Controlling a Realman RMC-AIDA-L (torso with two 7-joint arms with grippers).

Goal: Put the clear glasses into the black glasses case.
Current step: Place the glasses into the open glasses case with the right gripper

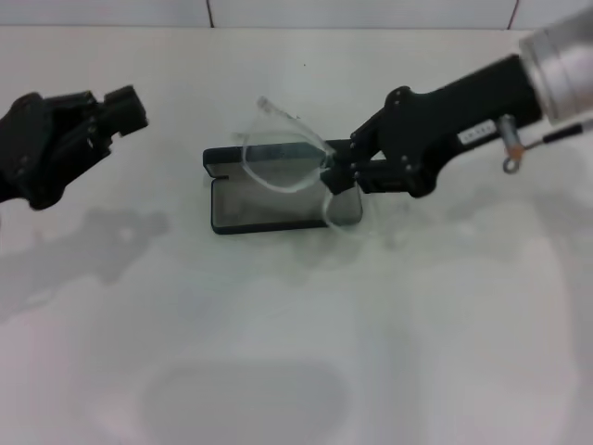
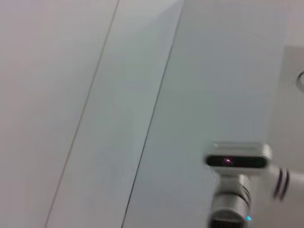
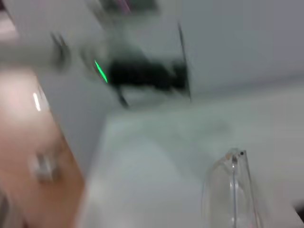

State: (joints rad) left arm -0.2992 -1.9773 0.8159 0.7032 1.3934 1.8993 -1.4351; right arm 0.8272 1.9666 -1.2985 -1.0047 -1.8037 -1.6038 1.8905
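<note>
A pale, matte white table [image 1: 296, 352] fills the head view, bare around the work and marked only by soft grey shadows of the 2 arms; along its far edge runs a light wall [image 1: 371, 11] split by thin dark seams. Near the middle of the table lies the black glasses case [image 1: 278, 199], open, its grey-lined tray facing up and the dark lid standing along the far side. The right gripper [image 1: 335, 171] reaches in from the right and hangs at the case's right end, its fingers closed on the clear glasses [image 1: 278, 153] at the bridge. The glasses are held tilted over the case, 1 lens above the lid and tray, 1 clear arm sticking up and away toward the wall, the other lens curving down by the case's right corner. The left gripper [image 1: 120, 111] hovers well off to the left, apart from the case; its fingers are closed. The left wrist view shows only pale wall panels and the other arm with its wrist camera. The right wrist view, blurred, shows the glasses' clear arm over the white table.
</note>
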